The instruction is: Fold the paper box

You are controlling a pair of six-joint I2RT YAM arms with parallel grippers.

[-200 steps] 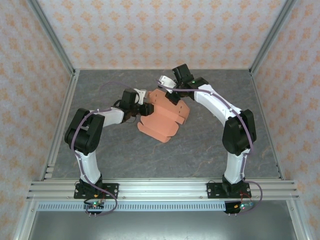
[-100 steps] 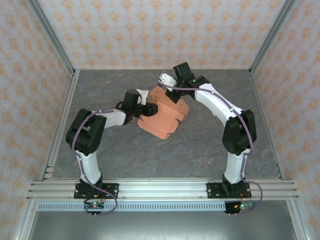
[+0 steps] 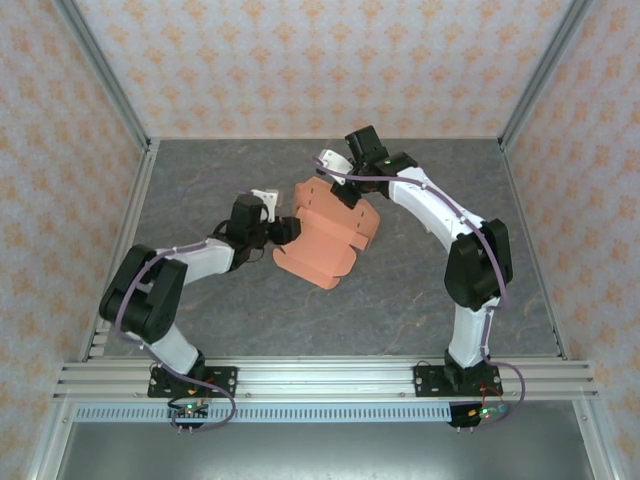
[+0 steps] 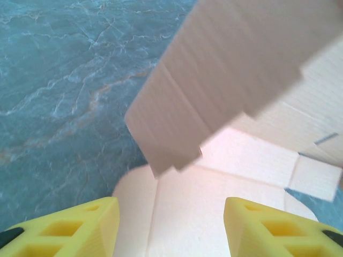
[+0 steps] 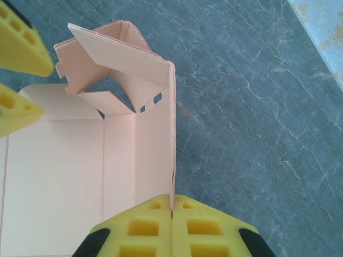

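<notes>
The salmon-orange paper box lies partly folded on the grey tabletop, mid-table and slightly toward the back. My right gripper reaches it from the far side. In the right wrist view that gripper is shut on the top edge of an upright side wall of the box. My left gripper is at the box's left edge. Its yellow fingers stand wide apart and open over a flat panel of the box, under a raised flap. Those left fingers also show in the right wrist view.
The grey marbled tabletop is enclosed by patterned walls with aluminium posts at the back corners. A metal rail carrying both arm bases runs along the near edge.
The left gripper has opened and moved slightly leftward at the box's edge, its arm stretching lower. The box shifted slightly. The right gripper kept its hold in place.
</notes>
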